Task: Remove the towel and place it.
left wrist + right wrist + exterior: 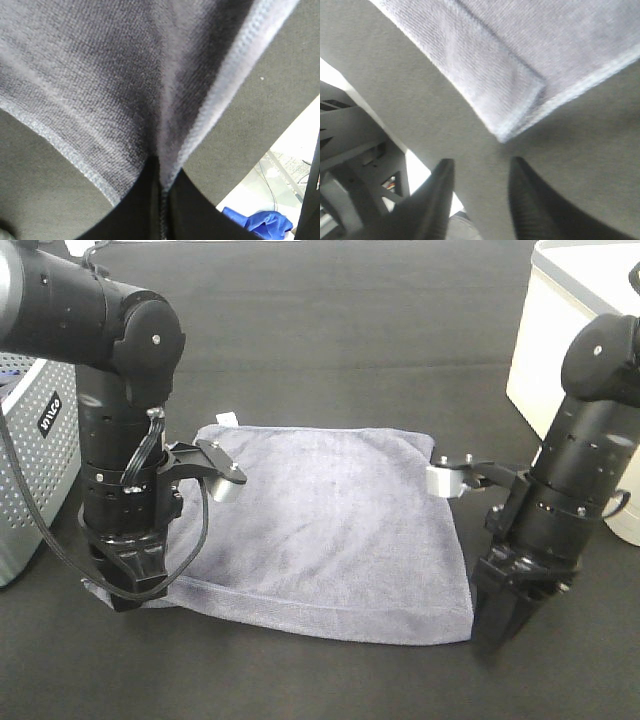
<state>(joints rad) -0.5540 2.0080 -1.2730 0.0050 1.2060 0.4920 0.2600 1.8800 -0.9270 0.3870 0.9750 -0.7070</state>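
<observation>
The grey-blue towel (pixel 330 530) lies spread flat on the black table, with a small white tag (pixel 227 419) at its far left corner. My left gripper (pixel 125 592) stands at the towel's front left corner. In the left wrist view it (pixel 161 175) is shut on the towel (pixel 100 75), and the hem is pinched up between the fingers. My right gripper (pixel 500 625) is just off the towel's front right corner. In the right wrist view it (pixel 482 162) is open and empty, with the towel's corner (pixel 520 65) a little beyond the fingertips.
A perforated grey basket (pixel 30 460) stands at the left edge, next to my left arm. A white container (pixel 570 330) stands at the back right. Past the table edge, something blue (pixel 260 220) lies on the floor.
</observation>
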